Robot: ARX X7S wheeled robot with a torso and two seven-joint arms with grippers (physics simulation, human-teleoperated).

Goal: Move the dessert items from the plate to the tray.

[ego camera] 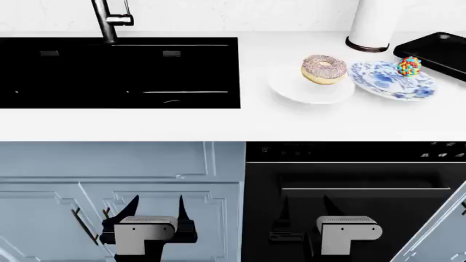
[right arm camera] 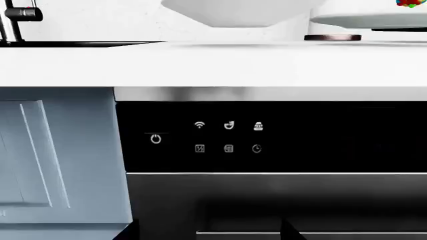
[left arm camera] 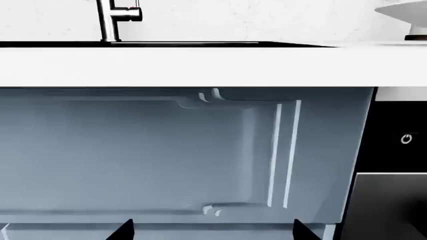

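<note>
The donut (ego camera: 324, 69), with brown-pink frosting and pale sprinkles, lies on a white plate (ego camera: 291, 87) on the counter. The candy-covered ball (ego camera: 409, 66) sits on a blue-patterned plate (ego camera: 386, 83) just to its right; its lower part shows in the right wrist view (right arm camera: 410, 3). The black tray (ego camera: 439, 50) lies at the back right, partly cut off. My left gripper (ego camera: 156, 207) is open and empty, low in front of the blue cabinet door (left arm camera: 167, 155). My right gripper (ego camera: 308, 210) is open and empty, low in front of the black appliance (right arm camera: 267, 145).
A black sink (ego camera: 117, 71) with a steel faucet (ego camera: 109, 19) fills the counter's left half. A white cylinder on a dark base (ego camera: 375, 24) stands behind the plates. The counter's front edge (ego camera: 233, 131) is higher than both grippers, which are out in front of it.
</note>
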